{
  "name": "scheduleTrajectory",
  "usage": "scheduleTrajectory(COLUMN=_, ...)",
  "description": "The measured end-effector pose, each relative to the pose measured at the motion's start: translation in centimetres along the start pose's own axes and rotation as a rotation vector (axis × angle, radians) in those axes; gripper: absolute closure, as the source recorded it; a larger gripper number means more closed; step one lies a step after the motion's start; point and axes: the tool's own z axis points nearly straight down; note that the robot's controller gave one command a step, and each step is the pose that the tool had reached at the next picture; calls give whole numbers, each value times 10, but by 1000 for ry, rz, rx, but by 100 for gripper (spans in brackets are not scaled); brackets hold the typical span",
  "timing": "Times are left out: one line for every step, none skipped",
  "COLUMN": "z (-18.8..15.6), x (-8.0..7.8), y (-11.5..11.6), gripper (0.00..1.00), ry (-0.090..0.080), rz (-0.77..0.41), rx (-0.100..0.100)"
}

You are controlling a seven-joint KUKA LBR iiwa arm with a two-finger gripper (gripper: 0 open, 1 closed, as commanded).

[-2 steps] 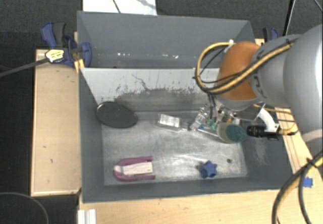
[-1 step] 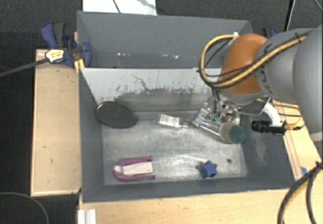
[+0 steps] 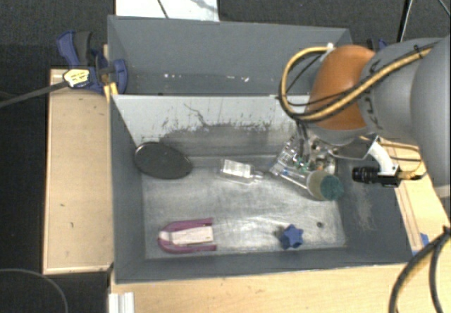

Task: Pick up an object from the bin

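Grey-green cylinder (image 3: pixel 325 185) at right of bin (image 3: pixel 128 185), just beside fingers (image 3: pixel 301 161); open or closed, cannot tell.

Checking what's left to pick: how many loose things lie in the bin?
4 clear of the gripper: dark disc back left, clear packet mid-floor, purple package front left, blue piece front. More may be hidden beneath it.

Grey bin (image 3: pixel 211 58) floor: dark disc (image 3: pixel 163 161), clear wrapper (image 3: pixel 238 171), purple-and-white packet (image 3: pixel 187 235), small blue piece (image 3: pixel 289 236).
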Motion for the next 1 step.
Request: scheduleTrajectory(z=-60, x=-2, y=1, gripper=100, ry=0, rz=-6, rx=-2)
